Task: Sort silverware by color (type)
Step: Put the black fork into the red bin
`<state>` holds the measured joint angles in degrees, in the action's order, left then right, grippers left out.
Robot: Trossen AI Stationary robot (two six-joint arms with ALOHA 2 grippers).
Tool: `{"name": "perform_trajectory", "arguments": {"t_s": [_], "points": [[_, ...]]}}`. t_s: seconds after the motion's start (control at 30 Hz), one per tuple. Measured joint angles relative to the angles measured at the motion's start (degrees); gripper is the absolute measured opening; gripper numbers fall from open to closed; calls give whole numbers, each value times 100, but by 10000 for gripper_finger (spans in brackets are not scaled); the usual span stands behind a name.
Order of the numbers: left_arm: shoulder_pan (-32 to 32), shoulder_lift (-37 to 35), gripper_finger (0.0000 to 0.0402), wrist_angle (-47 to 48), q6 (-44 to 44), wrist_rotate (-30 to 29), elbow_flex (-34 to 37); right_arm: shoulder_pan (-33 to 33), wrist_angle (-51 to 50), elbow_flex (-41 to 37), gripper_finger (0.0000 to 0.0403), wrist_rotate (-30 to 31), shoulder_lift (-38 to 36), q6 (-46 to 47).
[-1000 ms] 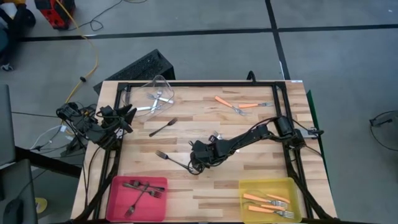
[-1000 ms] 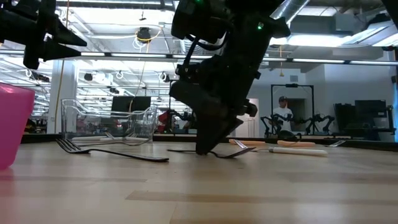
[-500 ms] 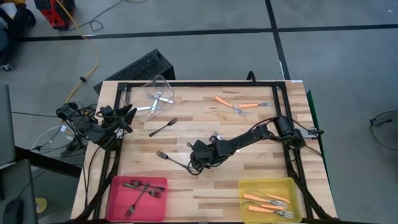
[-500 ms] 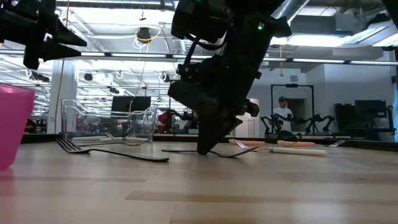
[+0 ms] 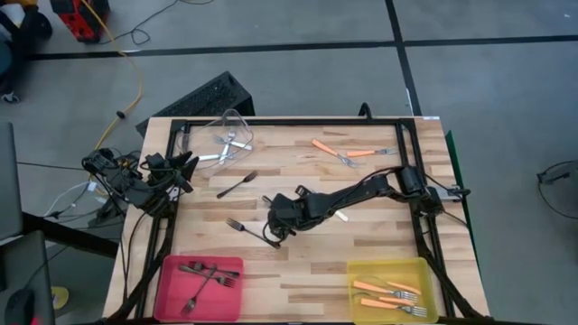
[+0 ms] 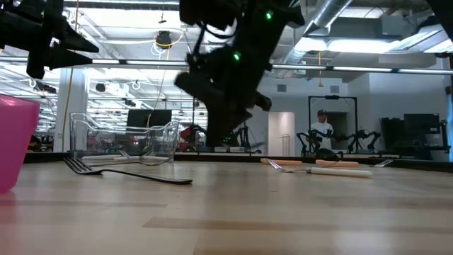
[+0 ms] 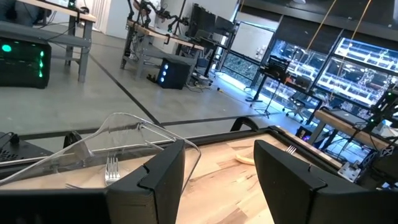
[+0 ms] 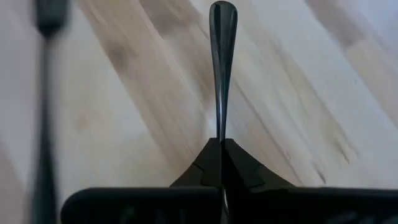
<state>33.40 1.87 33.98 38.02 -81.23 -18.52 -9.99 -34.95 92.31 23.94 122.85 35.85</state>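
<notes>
My right gripper (image 5: 275,226) hangs over the table's middle, shut on a dark fork (image 8: 222,62). Its handle sticks out ahead of the fingertips, and the gripper hides it in the low view (image 6: 216,134). A second dark fork (image 5: 238,226) lies flat on the wood just left of it. A third dark fork (image 5: 237,184) lies farther back. Two orange-handled forks (image 5: 348,153) lie at the far right. Silver forks (image 5: 226,144) sit in the tipped clear bin (image 5: 233,122). My left gripper (image 7: 217,180) waits open at the table's left edge, pointing toward that bin. My right gripper pinches the dark fork's handle (image 8: 222,134) between its two fingertips. The fork runs along the fingers with its rounded handle end (image 8: 222,15) pointing away from them; the fingers hide its head end. They slant down from the table's right. The fork is lifted clear of the wood.
A pink bin (image 5: 172,271) holding dark forks stands at the near left. A yellow bin (image 5: 361,268) holding orange-handled forks stands at the near right. A black frame (image 5: 298,121) runs along the table's edges. Bare wood lies between the two near bins.
My right gripper has risen and drawn toward the table's far left. The dark fork that lay under its fingertips has gone up with it, off the wood. The other dark fork beside it has stayed where it lay.
</notes>
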Motion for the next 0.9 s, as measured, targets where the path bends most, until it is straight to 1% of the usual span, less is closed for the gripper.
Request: {"name": "perform_trajectory", "arguments": {"t_s": [0.2, 0.33, 0.47, 0.57, 0.73, 0.9], "points": [[0, 0, 178, 0, -1, 0, 0, 151, 147, 320, 20, 5, -11, -457], [1, 0, 178, 0, 0, 0, 0, 227, 618, 478, 20, 17, -14, -933], [-1, 0, 178, 0, 15, 0, 0, 225, 1139, 571, 20, -157, -15, -1466], [-1, 0, 178, 0, 20, 1, 0, 194, 1358, 610, 20, -180, -17, -1665], [1, 0, 178, -2, 24, 2, 0, 126, 1858, 651, 20, -425, -22, -2044], [-1, 0, 178, -2, 28, 0, 0, 34, 2410, 651, 20, -456, -22, -2332]]}}
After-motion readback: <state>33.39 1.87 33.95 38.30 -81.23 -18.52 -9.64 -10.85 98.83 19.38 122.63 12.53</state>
